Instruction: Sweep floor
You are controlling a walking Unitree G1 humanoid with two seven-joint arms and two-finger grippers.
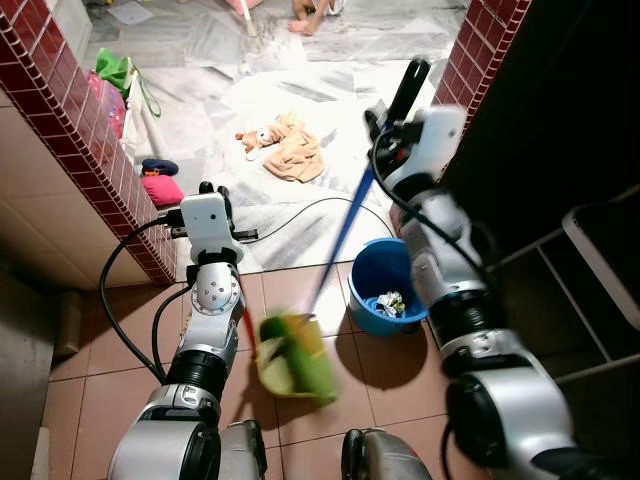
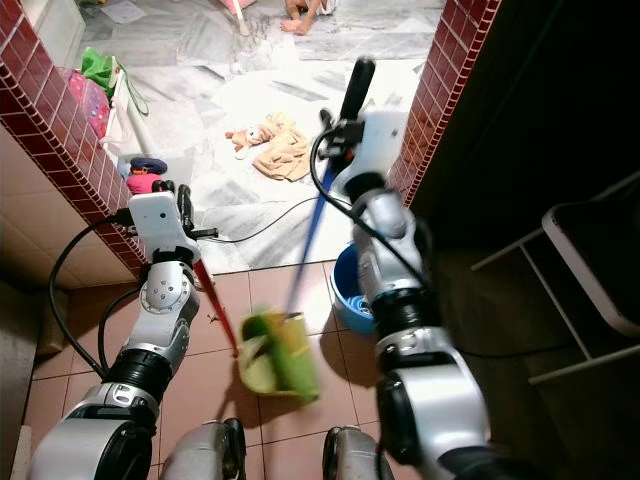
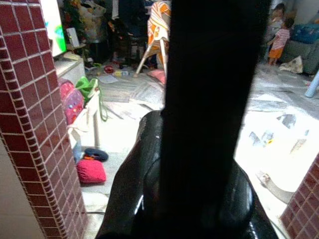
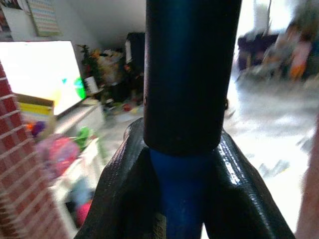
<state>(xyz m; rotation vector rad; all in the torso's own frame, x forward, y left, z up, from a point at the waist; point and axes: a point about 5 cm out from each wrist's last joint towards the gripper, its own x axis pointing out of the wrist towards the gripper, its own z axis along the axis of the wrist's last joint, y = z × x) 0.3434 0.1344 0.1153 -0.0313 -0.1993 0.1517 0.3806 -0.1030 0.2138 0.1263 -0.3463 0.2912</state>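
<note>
Broom: the broom (image 1: 345,225) runs as a blue stick from the upper centre of the left eye frame down to the lower centre, its upper end a black grip.
Dustpan: the dustpan (image 1: 295,368), yellow-green and blurred, sits at the lower centre of the frame on the brown tiles, at the foot of the blue stick; a red handle (image 2: 215,300) rises from it toward the left arm.
Right gripper: the right gripper (image 4: 182,164) is clamped round the broom just where the black grip meets the blue stick, both fingers pressed to it.
Left gripper: the left gripper (image 3: 199,199) is at centre left of the eye frames; a dark bar stands between its fingers, so it looks closed on the handle, though the contact is hard to make out.
Bucket: a blue bucket (image 1: 385,290) with scraps inside stands right of the dustpan, near it, at the right arm's elbow.
Floor: brown tiles (image 1: 110,360) below, pale marble beyond, where a cloth (image 1: 290,150) and a cable lie.
Handling: the broom is likely light, stiff and long, so its tip swings wide; a high hold gives reach but little leverage. The smooth stick may twist in the fingers.
Dustpan handling: light plastic, probably easy to tip or slide on tile.
</note>
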